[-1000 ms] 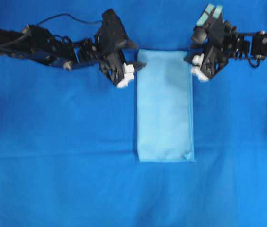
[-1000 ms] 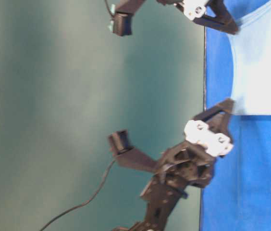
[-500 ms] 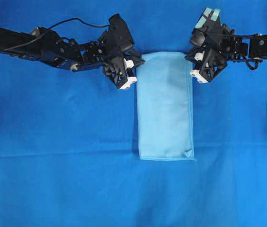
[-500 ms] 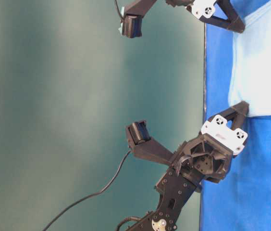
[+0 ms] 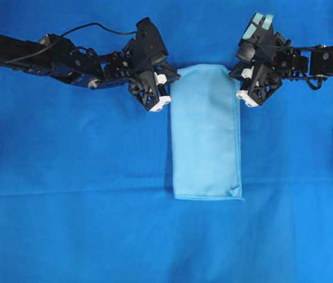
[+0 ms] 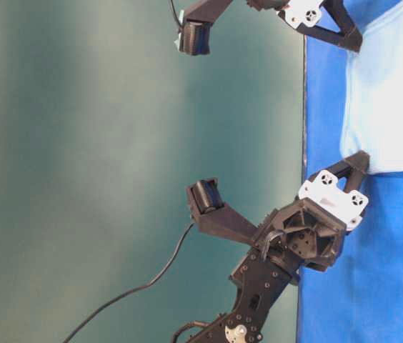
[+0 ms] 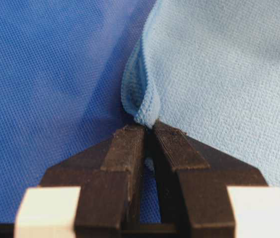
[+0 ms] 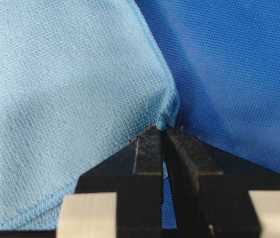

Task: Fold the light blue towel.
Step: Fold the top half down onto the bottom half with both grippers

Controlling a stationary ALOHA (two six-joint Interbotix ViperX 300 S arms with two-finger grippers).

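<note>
Pale sky-blue microfibre, the light blue towel [image 5: 206,132] is lying folded into a long narrow rectangle at the middle of the royal-blue table covering [image 5: 84,224]. Its long axis is running from the far side of the overhead view towards the near side, with the short ends facing far and near. The near end is lying flat, its right corner showing a small crease. The far end is narrowing slightly where both far corners are being pulled inward and upward.

The left gripper [image 5: 167,83] is sitting at the far left corner. In the left wrist view, the left gripper [image 7: 149,130] is clamping its black fingers [image 7: 125,148] together on a bunched fold of the towel [image 7: 219,74] hem. The right gripper [image 5: 237,76] is sitting at the far right corner. In the right wrist view, the right gripper [image 8: 161,130] is likewise pinching the towel [image 8: 55,89] corner between closed fingers [image 8: 147,153].

In the table-level view, both corners of the towel [image 6: 394,86] are rising off the covering [image 6: 373,286].

Bare covering is extending widely to the left, right and near sides of the towel.
</note>
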